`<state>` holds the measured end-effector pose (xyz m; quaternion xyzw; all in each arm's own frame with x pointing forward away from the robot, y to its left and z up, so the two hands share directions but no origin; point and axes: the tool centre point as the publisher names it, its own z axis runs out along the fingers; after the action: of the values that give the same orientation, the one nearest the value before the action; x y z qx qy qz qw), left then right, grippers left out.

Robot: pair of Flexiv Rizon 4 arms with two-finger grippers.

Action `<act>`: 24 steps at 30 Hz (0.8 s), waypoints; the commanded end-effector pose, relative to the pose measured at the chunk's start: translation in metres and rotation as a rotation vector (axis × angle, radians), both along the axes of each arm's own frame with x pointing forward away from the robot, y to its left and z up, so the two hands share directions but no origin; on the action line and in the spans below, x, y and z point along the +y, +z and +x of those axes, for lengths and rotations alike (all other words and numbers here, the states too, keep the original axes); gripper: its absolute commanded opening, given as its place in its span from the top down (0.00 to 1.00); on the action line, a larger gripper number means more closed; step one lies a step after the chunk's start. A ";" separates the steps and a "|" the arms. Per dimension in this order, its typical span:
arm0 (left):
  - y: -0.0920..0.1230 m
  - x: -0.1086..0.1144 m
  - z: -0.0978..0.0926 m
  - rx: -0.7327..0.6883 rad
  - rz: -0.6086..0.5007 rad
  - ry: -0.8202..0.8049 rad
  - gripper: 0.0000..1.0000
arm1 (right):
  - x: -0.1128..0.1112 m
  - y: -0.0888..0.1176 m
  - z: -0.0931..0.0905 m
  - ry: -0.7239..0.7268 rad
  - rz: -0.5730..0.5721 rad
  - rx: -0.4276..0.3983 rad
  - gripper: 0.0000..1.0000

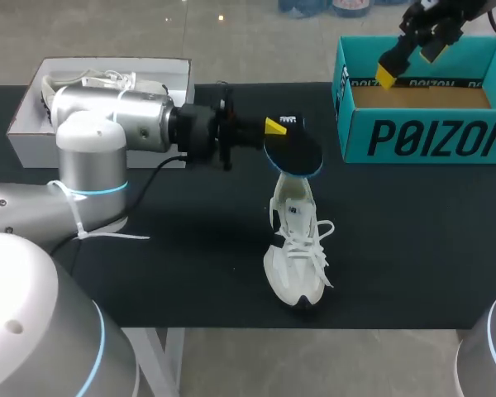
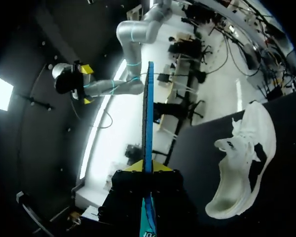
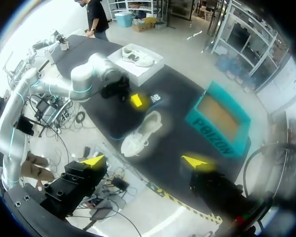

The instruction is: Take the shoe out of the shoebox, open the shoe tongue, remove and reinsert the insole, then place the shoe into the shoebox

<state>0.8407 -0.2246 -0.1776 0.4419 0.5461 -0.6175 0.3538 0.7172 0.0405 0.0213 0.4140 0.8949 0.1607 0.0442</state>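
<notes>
Your left gripper (image 1: 281, 126) is clenched on the insole (image 1: 298, 155), holding it just above the heel end of the shoe (image 1: 298, 248). The shoe lies on the table (image 1: 397, 248), toe pointing away from the shoebox (image 1: 422, 136) — the insole's length runs roughly across the shoe's, so I judge it must turn into line before reinsertion. Your right gripper (image 3: 145, 161) hangs released well beyond the shoe's heel, over the shoebox — the left is far nearer.

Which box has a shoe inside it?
The white box, the one at the far left. A white shoe lies inside it. The teal box on the right shows only its bare brown bottom, with no shoe.
</notes>
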 end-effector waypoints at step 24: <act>0.018 0.014 -0.002 0.944 -0.021 0.090 1.00 | 0.001 0.001 0.002 -0.001 -0.003 0.004 0.00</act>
<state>0.8452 -0.2111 -0.1656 0.1475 0.6458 -0.7391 0.1219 0.7173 0.0404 0.0218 0.4140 0.8950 0.1604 0.0443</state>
